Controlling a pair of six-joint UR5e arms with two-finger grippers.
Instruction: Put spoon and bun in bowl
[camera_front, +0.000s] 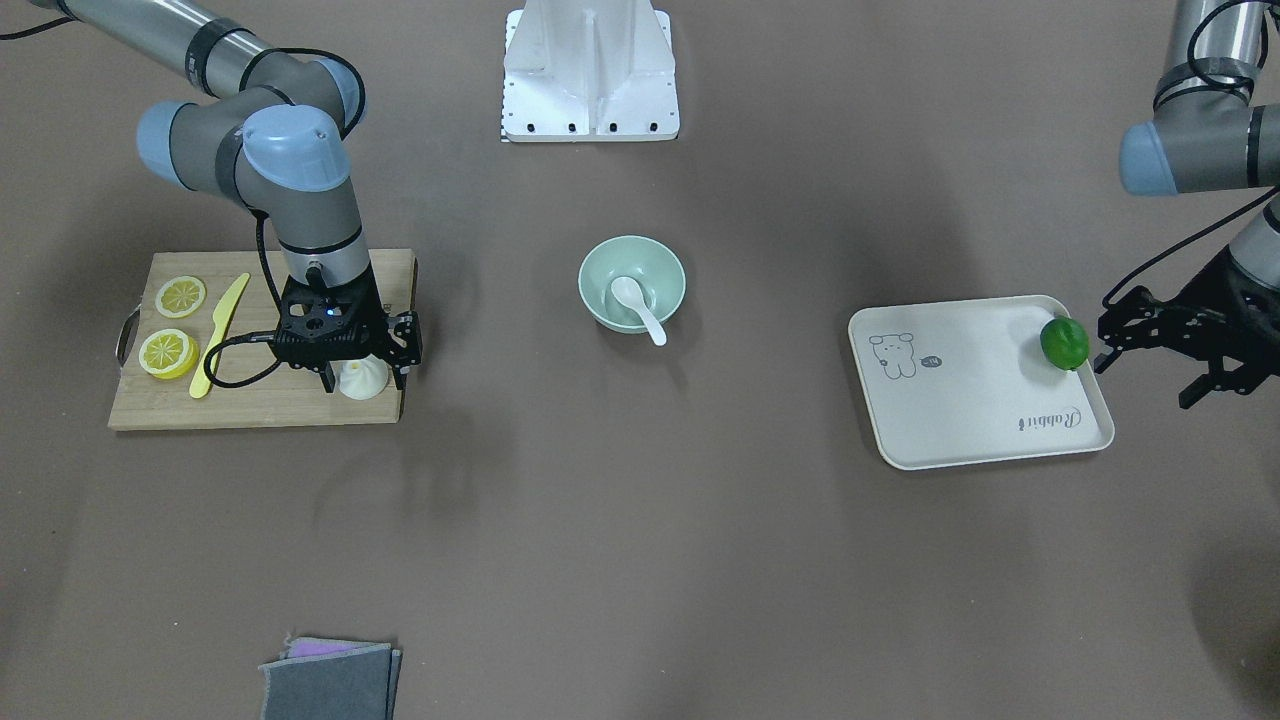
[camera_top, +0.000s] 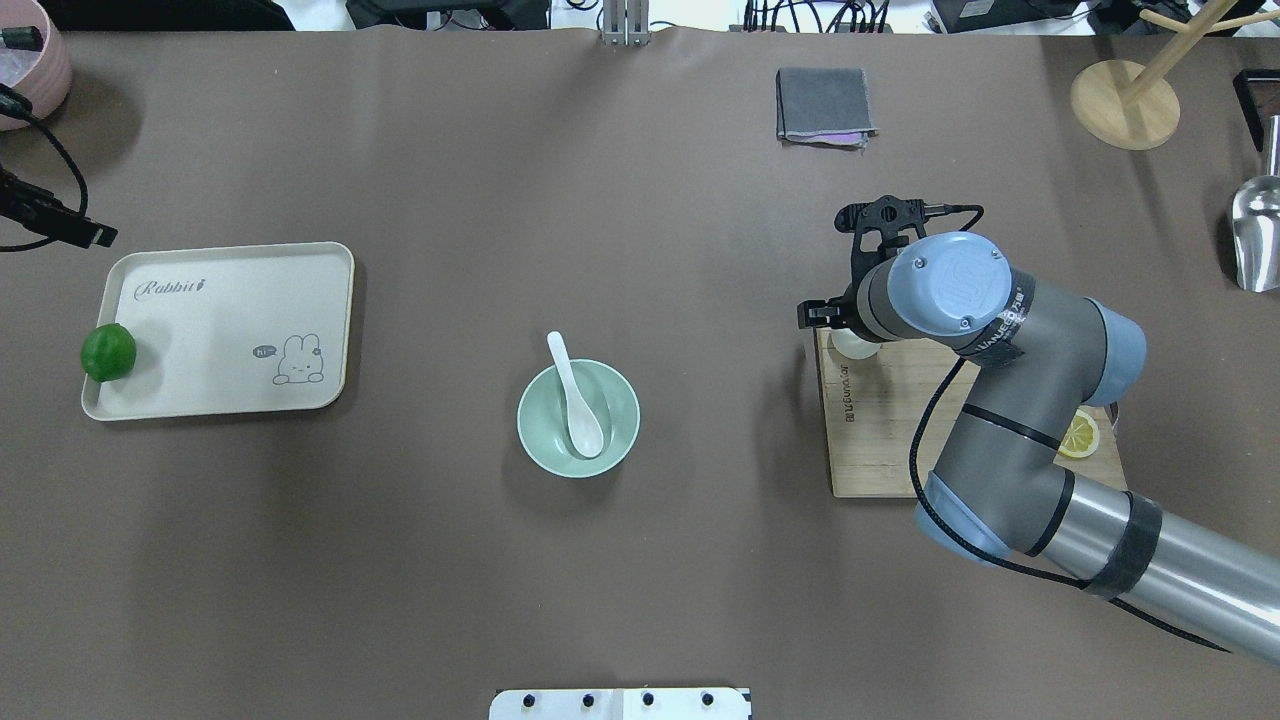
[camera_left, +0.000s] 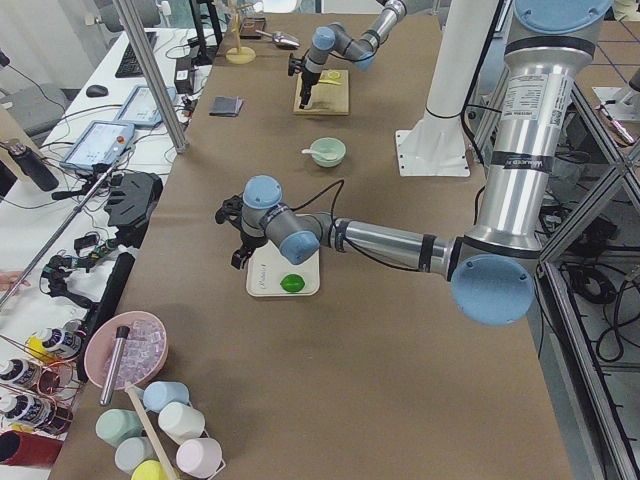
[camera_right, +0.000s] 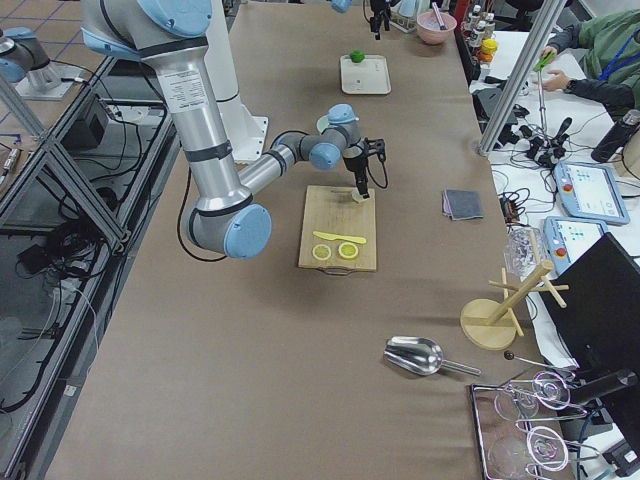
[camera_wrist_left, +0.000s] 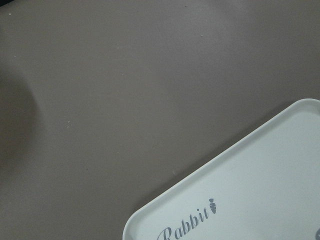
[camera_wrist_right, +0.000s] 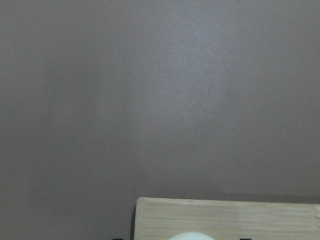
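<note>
Right end effector (camera_front: 364, 377) straddling bun (camera_front: 362, 383) on board (camera_front: 260, 405), pinch unclear, spoon (camera_front: 632, 300) in bowl (camera_front: 597, 265), left end effector (camera_front: 1143, 383) spread

The bowl (camera_front: 596, 300) sits mid-table with the spoon (camera_front: 632, 300) in it, handle over the rim. To the robot's right lies a board (camera_front: 280, 405). It carries the bun (camera_front: 362, 381) at its inner far corner, 2 lemon slices (camera_front: 180, 296) at the outer end and a knife (camera_front: 220, 335) between. The right gripper (camera_front: 364, 383) straddles the bun. A tray (camera_front: 960, 410) lies to the left, with a lime (camera_front: 1064, 343) at its outer edge. A cloth (camera_front: 330, 680) lies beyond the board.
</note>
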